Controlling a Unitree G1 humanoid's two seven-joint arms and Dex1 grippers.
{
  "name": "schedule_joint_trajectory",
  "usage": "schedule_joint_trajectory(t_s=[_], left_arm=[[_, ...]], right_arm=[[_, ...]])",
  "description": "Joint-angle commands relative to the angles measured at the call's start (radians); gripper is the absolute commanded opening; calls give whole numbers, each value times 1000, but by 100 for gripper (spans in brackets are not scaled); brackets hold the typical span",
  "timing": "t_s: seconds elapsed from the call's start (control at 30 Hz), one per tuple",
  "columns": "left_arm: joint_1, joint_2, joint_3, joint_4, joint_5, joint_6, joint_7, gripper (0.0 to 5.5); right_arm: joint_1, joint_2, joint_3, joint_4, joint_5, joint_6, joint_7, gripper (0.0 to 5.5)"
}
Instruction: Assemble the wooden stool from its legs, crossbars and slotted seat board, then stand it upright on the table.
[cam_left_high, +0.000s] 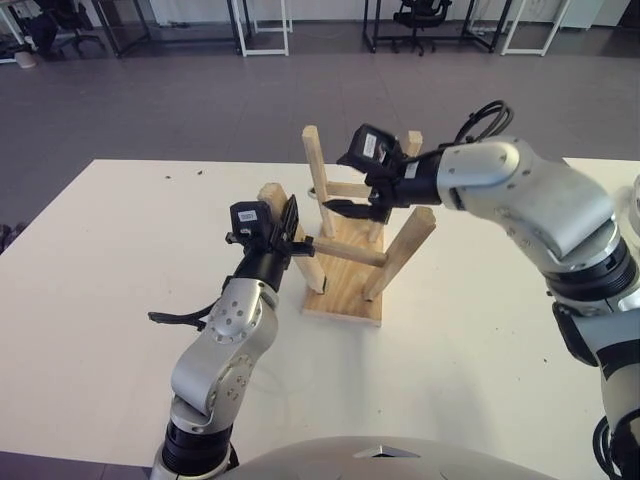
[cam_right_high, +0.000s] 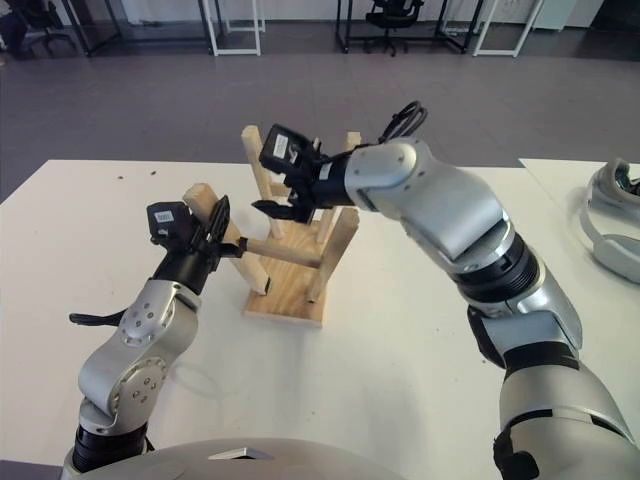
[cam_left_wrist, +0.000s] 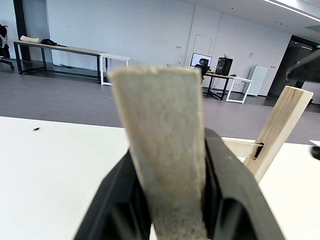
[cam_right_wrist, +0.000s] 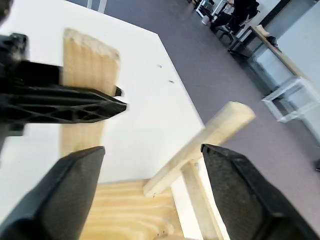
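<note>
**Left arm.** The left claw (cam_left_high: 288, 228) is clamped on the near-left leg (cam_left_high: 271, 196), just below its upper end. The left wrist view shows the wood seated tight between both pads. This leg rises from the seat board with its top leaning left and toward the robot.

**Work piece.** The stool stands upside down at mid counter (cam_left_high: 120, 260). The seat board (cam_left_high: 345, 295) lies flat on the surface and all four legs point up. The far-left leg (cam_left_high: 318, 170) stands close to upright. A near crossbar (cam_left_high: 350, 254) runs left to right from the held leg to the near-right leg (cam_left_high: 400, 255). A far crossbar (cam_left_high: 345, 189) leaves the far-left leg heading right. Whether each joint is fully seated cannot be told.

**Right arm.** The right claw (cam_right_wrist: 152, 149) hangs over the middle of the upturned stool. Its fingers are spread apart and grip nothing. In its wrist view, the far crossbar and far-left leg lie just ahead of the gap. The far-right leg (cam_left_high: 412, 143) is partly hidden behind this arm.

**Governing relation.** The legs' long axes run upward, away from the board, so the stool is the wrong way up for the end state. In my judgement the frame is largely together and the turn-over is outstanding. The left arm already has the near-left leg. The right arm is the nearer one to the far crossbar and the right-hand legs, which lie below and beside its open fingers. It appears to need a second hold there first, since turning the stool by one leg could strain the joints.
</note>
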Motion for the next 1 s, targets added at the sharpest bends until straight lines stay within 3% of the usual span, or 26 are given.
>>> schedule_joint_trajectory(t_s=[0.03, 0.17, 0.47, 0.7, 0.83, 1.0], left_arm=[[89, 49, -47, 42, 93, 153, 10, 104], [116, 44, -34, 8, 100, 153, 8, 105], [84, 42, -82, 37, 131, 181, -34, 106], [-5, -4, -69, 44, 93, 154, -51, 106], [-41, -32, -10, -82, -11, 121, -148, 200], [-68, -85, 111, -153, -181, 106, -218, 282]], right_arm=[[69, 70, 60, -157, -114, 132, -197, 361], [106, -10, 192, -168, -221, 167, -252, 361], [253, 24, 342, -120, -288, 161, -265, 361], [368, 16, 385, -77, -312, 130, -211, 361], [411, -37, 429, -15, -358, 67, -181, 361], [382, 32, 266, -1, -390, -58, -189, 361]])
